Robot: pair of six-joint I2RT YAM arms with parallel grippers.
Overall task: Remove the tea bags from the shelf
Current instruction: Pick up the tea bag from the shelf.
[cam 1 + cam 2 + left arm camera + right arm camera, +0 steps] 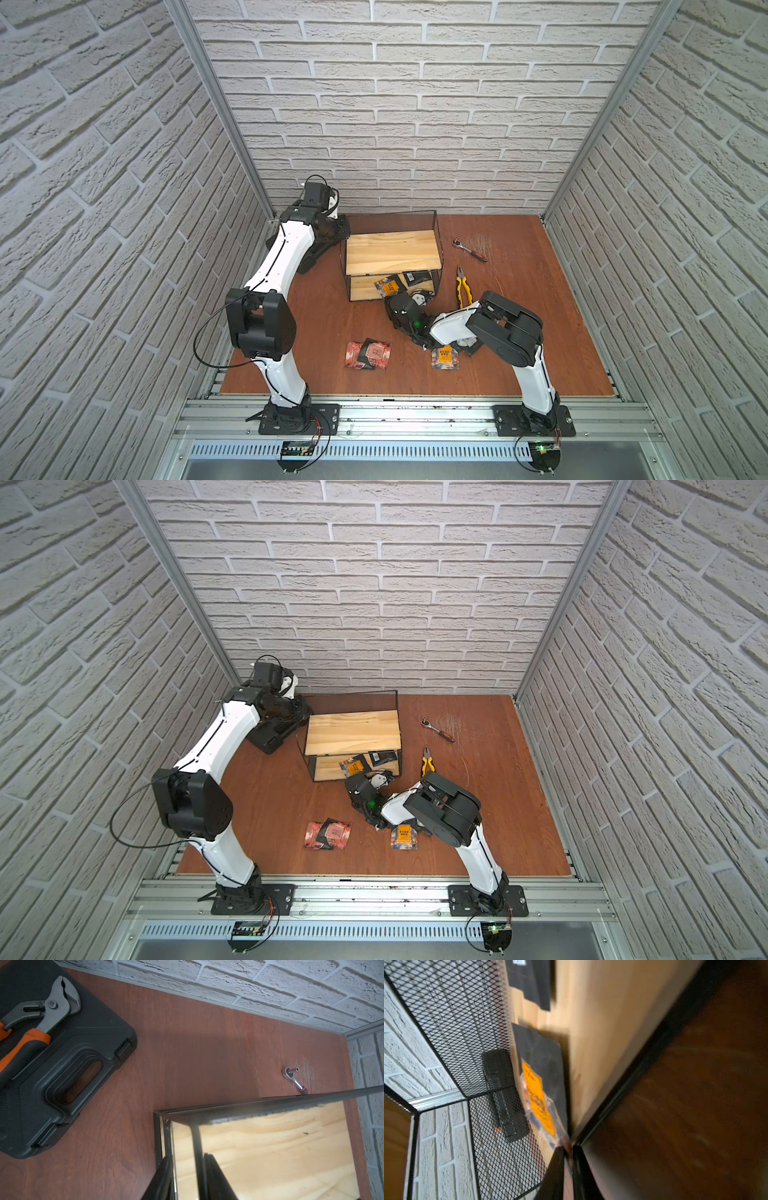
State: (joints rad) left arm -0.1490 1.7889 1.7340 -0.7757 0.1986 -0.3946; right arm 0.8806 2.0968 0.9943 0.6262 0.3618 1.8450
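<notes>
Only the right wrist view shows the right hand [568,1150] pinched shut on a corner of the orange-labelled tea bag [539,1093] at the lower-tier front edge of the shelf [392,251]. Only the left wrist view shows the left hand [188,1157] clamped on the shelf's wire frame, near a black case [62,1068]. The label's print is unreadable.

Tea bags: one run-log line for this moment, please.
right gripper: shut on orange-label tea bag, lower tier | left gripper: shut on shelf
</notes>
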